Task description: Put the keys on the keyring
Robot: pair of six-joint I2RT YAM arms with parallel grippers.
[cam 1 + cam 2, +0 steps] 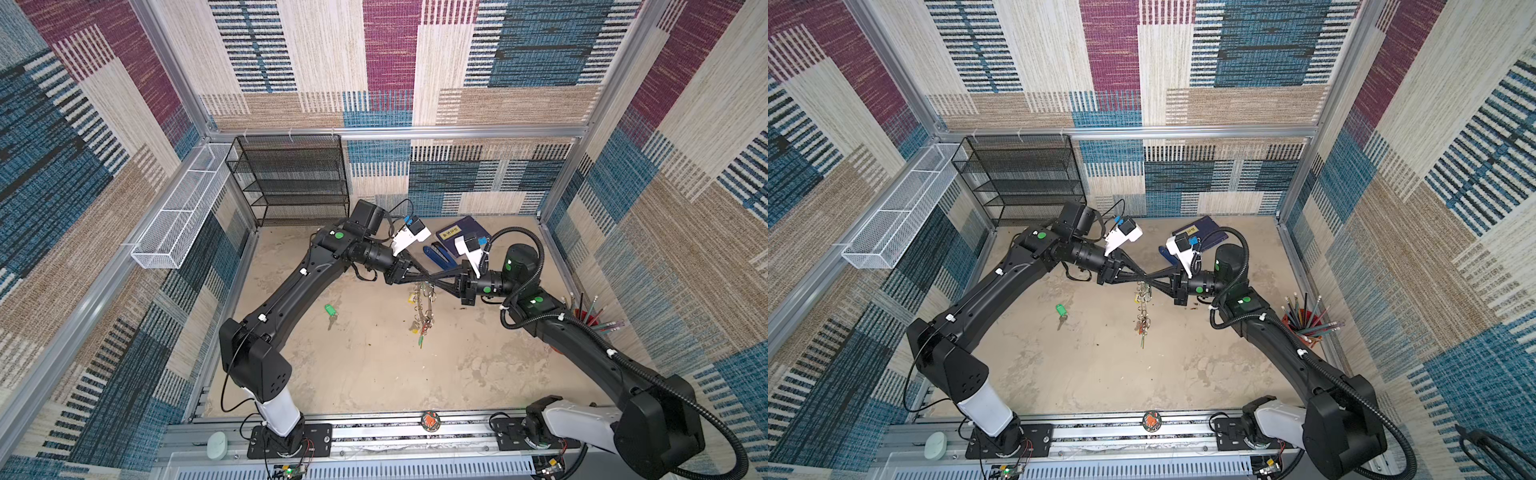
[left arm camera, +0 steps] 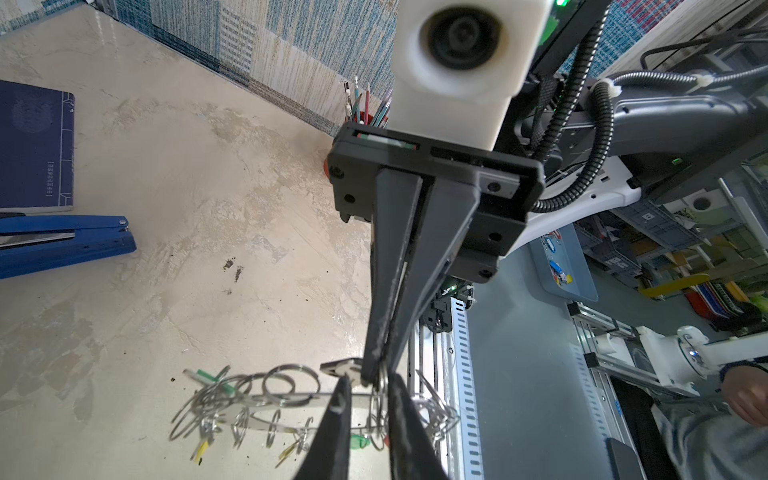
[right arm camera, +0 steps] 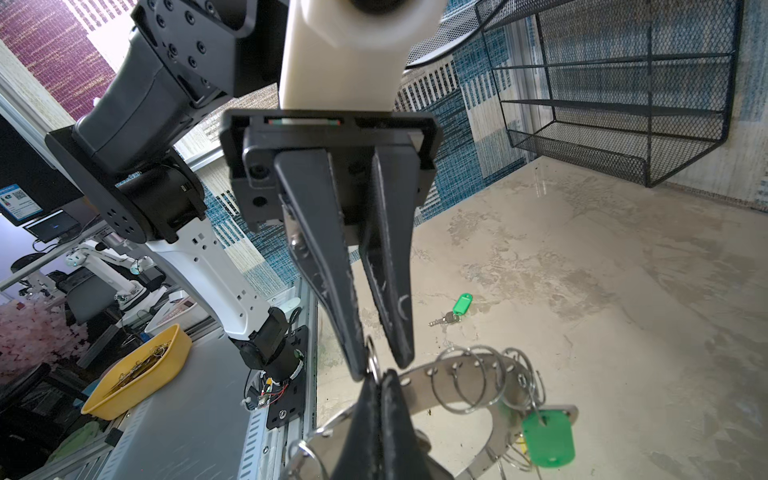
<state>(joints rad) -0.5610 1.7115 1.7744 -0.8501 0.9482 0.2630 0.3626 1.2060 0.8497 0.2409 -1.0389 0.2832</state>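
The keyring [image 1: 424,309] hangs above the middle of the table, an open ring of flat grey metal [image 3: 415,376] rimmed with silver split rings and small tags. My right gripper [image 3: 378,376] is shut on its top rim. My left gripper [image 2: 370,380] meets it tip to tip from the other side. Its fingers stand a narrow gap apart around one split ring [image 3: 372,359]. A green tag [image 3: 547,436] hangs from the keyring. One of the keys [image 1: 330,311], silver with a green tag, lies alone on the table to the left. In both top views the fingertips cross [image 1: 1147,279].
A blue stapler [image 1: 438,257] and a dark blue notebook [image 1: 461,232] lie behind the grippers. A red cup of pencils [image 1: 586,318] stands by the right wall. A black mesh shelf [image 1: 291,178] fills the back left corner, with a white wire basket [image 1: 178,216] on the left wall.
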